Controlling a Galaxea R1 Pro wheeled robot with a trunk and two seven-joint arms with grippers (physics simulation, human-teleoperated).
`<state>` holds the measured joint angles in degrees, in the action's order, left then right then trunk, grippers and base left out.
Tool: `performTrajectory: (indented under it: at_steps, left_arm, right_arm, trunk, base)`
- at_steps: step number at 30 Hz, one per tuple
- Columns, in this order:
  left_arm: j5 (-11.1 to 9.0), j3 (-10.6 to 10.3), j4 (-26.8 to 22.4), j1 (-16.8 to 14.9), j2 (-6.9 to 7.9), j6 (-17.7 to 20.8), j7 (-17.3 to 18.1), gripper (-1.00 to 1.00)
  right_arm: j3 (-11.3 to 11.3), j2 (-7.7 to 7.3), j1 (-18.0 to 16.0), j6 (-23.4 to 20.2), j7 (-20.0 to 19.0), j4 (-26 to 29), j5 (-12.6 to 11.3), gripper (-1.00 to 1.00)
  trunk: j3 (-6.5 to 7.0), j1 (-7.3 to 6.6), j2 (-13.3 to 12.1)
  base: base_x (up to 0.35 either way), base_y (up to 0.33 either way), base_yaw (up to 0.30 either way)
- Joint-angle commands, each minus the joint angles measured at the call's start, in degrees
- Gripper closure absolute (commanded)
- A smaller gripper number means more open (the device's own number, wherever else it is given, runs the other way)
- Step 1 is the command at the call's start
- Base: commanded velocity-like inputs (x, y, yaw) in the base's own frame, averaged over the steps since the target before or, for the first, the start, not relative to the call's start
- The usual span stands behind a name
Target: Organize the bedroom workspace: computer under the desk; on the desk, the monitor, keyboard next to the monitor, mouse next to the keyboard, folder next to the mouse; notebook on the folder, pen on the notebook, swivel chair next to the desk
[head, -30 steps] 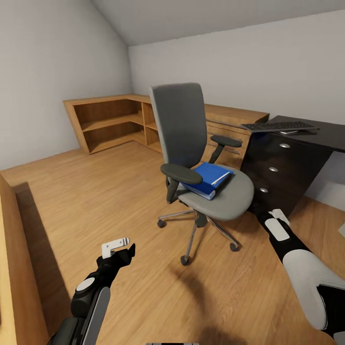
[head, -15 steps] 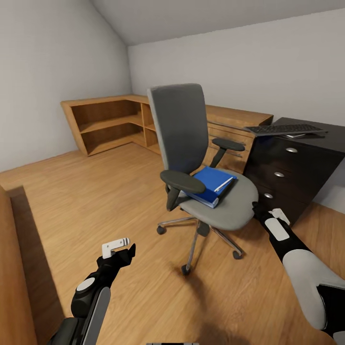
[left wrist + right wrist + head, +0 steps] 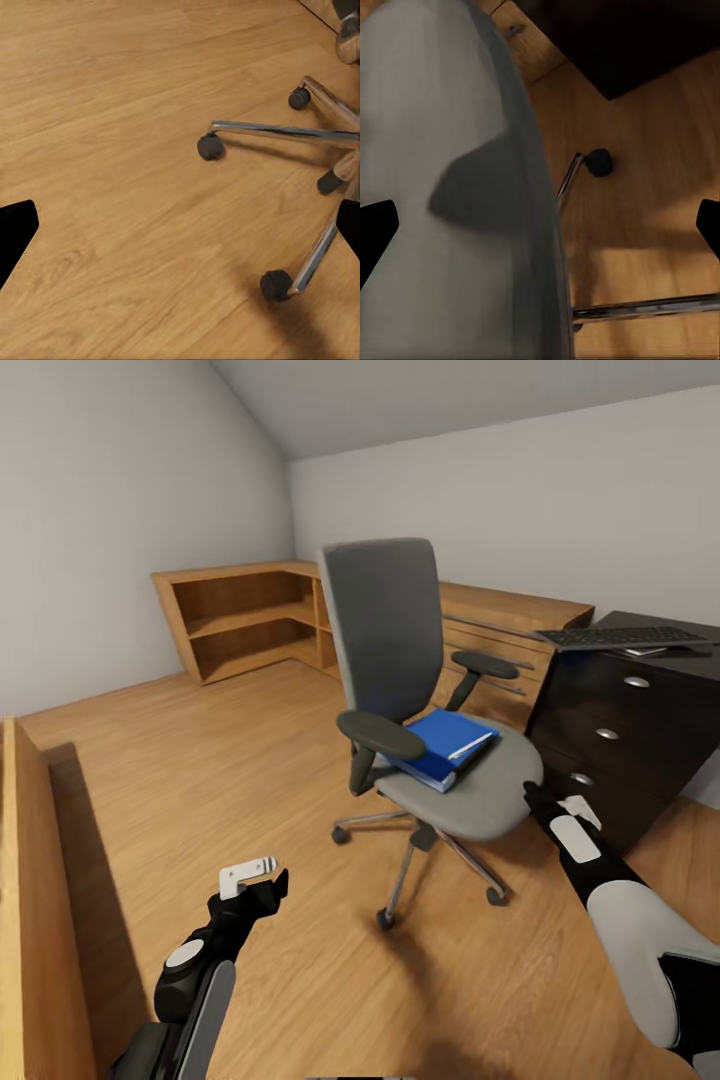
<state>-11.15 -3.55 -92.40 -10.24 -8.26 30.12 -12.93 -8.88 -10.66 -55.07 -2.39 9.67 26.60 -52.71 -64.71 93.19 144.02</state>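
Observation:
The swivel chair (image 3: 400,660) stands mid-room with its grey seat (image 3: 490,790) turned toward me. On the seat lies the blue folder (image 3: 435,745) with the thin white pen (image 3: 470,744) on top. The keyboard (image 3: 622,637) rests on the glossy black desk (image 3: 700,635) at the right. My right gripper (image 3: 548,802) is open at the seat's rim; in the right wrist view the grey seat (image 3: 435,187) lies between its spread fingertips (image 3: 375,232). My left gripper (image 3: 255,877) hangs open over the floor, short of the chair's chrome base (image 3: 300,135). The monitor, mouse, computer and notebook are out of view.
A black three-drawer cabinet (image 3: 610,735) sits under the desk top, just right of the chair. Light-wood corner shelves (image 3: 240,620) and a drawer chest (image 3: 500,625) line the far walls. A wooden panel (image 3: 30,920) stands at my near left. Open plank floor (image 3: 200,760) lies left of the chair.
The whole view has shifted, so the camera moved. My right gripper is still by the chair seat's rim. The left arm holds its pose.

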Motion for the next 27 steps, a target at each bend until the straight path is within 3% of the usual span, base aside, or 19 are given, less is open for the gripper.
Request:
performTrajectory:
  at_steps: [1, 5, 19, 27]
  left_arm:
    - [-0.42, -0.56, -0.01, -0.05, 0.00, 0.18, -0.52, -1.00]
    - [1.20, -1.42, 0.11, -0.05, 0.00, 0.20, -0.52, -1.00]
    - [1.39, -1.54, 0.28, -0.05, 0.00, 0.24, -0.52, -1.00]
    - [1.40, -1.55, 0.30, -0.05, 0.00, 0.33, -0.52, -1.00]
  right_arm:
    - [0.18, 0.02, 0.05, -0.25, 0.26, 0.03, -0.99, -1.00]
    - [0.18, 0.02, 0.05, -0.25, 0.28, 0.10, -0.99, -1.00]
    - [0.17, 0.02, 0.05, -0.25, 0.29, 0.11, -0.99, -1.00]
    - [0.09, -0.06, 0.05, -0.25, 0.26, 0.11, -0.99, -1.00]
  trunk:
    - [0.00, 0.00, 0.01]
    - [0.23, 0.00, 0.01]
    - [0.99, 0.00, 0.01]
    - [1.03, 0.00, 0.01]
  base:
    - [0.000, 0.000, 0.207]
    - [0.000, 0.000, 0.207]
    - [-0.007, 0.000, 0.207]
    - [-0.213, 0.000, 0.039]
